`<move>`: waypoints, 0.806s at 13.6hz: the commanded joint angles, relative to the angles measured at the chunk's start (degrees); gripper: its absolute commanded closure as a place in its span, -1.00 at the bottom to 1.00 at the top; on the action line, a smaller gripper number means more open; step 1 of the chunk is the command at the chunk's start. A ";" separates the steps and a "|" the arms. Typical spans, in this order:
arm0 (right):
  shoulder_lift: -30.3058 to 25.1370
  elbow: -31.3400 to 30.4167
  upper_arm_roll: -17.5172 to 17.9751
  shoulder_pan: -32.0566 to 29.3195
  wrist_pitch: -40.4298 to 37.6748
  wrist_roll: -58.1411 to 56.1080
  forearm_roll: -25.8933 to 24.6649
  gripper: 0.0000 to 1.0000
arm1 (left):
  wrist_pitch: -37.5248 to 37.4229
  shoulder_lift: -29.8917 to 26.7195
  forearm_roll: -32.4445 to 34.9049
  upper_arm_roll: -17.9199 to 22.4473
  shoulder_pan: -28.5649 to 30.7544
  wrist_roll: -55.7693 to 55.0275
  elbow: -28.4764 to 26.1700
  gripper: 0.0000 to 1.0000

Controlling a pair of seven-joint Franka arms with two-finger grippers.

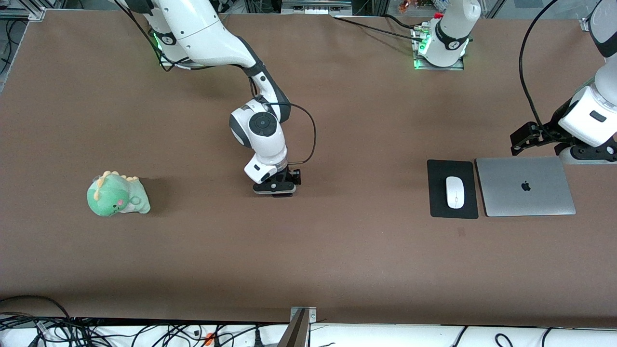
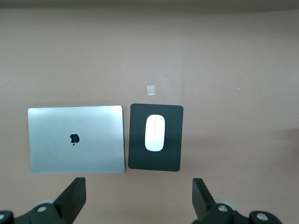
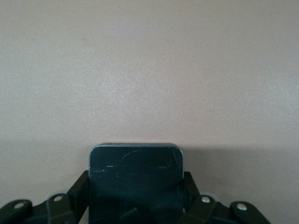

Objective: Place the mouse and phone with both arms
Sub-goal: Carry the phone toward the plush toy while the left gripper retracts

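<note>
The white mouse (image 1: 454, 192) lies on the black mouse pad (image 1: 441, 205); it also shows in the left wrist view (image 2: 154, 133). My right gripper (image 1: 274, 188) is down at the table's middle, its fingers against both long sides of the black phone (image 3: 135, 161), which lies flat. In the front view the gripper (image 3: 135, 186) hides the phone's rear part. My left gripper (image 1: 530, 137) hangs open and empty in the air over the table by the laptop's edge nearest the arm bases. In its own view (image 2: 139, 198) the fingers stand wide apart.
A closed silver laptop (image 1: 525, 185) lies beside the mouse pad toward the left arm's end. A green plush dinosaur (image 1: 117, 194) sits toward the right arm's end. A small pale mark (image 2: 151, 89) is on the table near the pad.
</note>
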 commanded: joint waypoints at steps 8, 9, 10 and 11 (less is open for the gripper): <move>-3.31 3.29 -1.86 -5.26 -12.34 -15.60 -0.09 0.61 | -0.19 -1.18 -3.46 1.22 -0.68 -3.83 -0.72 -1.00; -4.10 3.29 -1.77 -6.84 -13.57 -18.49 0.00 0.62 | -0.36 -0.83 -3.28 1.13 -0.85 -4.37 -0.55 -1.00; -4.81 3.29 -1.77 -8.16 -14.45 -20.87 0.09 0.62 | -0.45 -0.74 -3.28 1.04 -0.94 -4.63 -0.29 -1.00; -5.34 3.03 -1.77 -9.30 -15.16 -22.72 0.18 0.62 | -0.45 -0.83 -3.37 1.30 -0.77 -4.72 1.02 -1.00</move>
